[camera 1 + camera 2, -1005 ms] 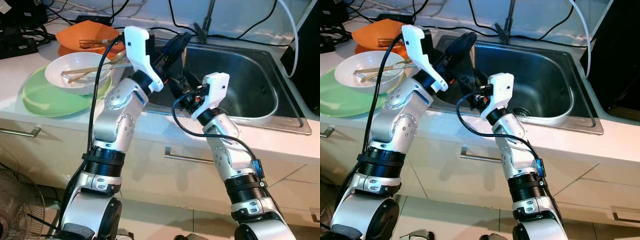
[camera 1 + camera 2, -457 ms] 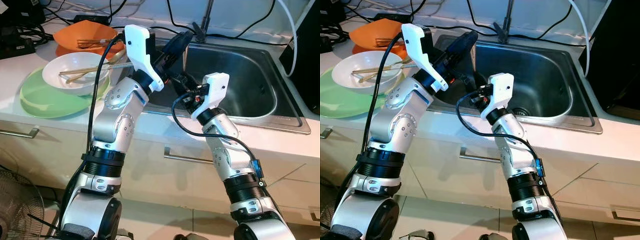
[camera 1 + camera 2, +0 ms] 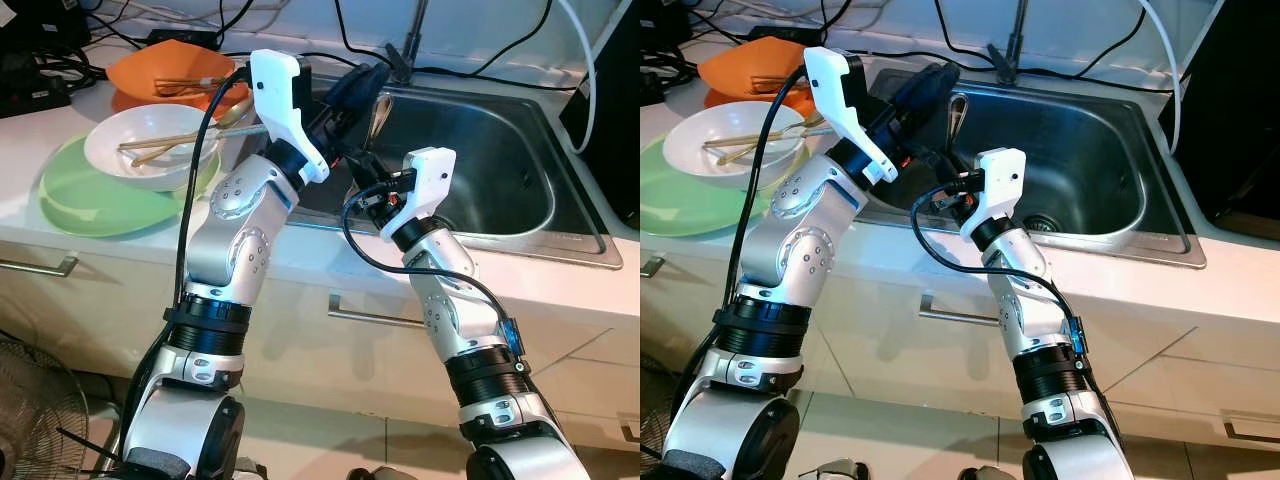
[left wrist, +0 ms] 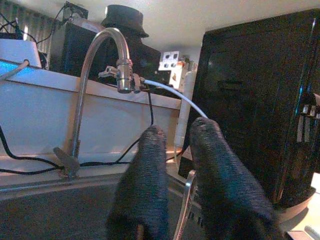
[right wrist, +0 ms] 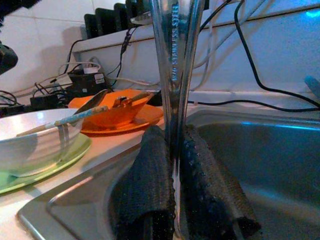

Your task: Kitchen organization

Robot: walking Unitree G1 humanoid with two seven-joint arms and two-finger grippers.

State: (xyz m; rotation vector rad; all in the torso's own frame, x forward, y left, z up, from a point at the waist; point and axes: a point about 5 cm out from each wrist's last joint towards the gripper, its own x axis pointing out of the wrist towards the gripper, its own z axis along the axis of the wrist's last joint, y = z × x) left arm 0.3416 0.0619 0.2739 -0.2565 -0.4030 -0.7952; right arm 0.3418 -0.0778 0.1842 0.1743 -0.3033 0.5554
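Black knit-textured fingers (image 5: 150, 185) of the right gripper (image 5: 172, 175) are pinched tight on the handle of a stainless steel spoon (image 5: 175, 75), which stands upright between them with stamped lettering on its stem. From the head camera the end of the spoon's handle (image 3: 378, 112) shows just above the right gripper (image 3: 362, 170), over the near left corner of the steel sink (image 3: 520, 215). The left gripper (image 3: 362, 82) hangs right beside it, just above and behind; in its own wrist view the two fingers (image 4: 145, 185) stand slightly apart with the spoon's curved metal edge (image 4: 184, 205) between them, and whether they touch it cannot be told. Beyond those fingers rise the curved faucet (image 4: 92, 80) and a dark cabinet (image 4: 260, 105). On the pale countertop (image 3: 60, 230) to the robot's left sits a white bowl (image 3: 150, 150) holding chopsticks (image 3: 165, 142), resting on a green plate (image 3: 90, 205); behind it an orange dish (image 3: 170, 72) carries more utensils. Black cables (image 3: 480, 70) trail along the wall behind the sink.
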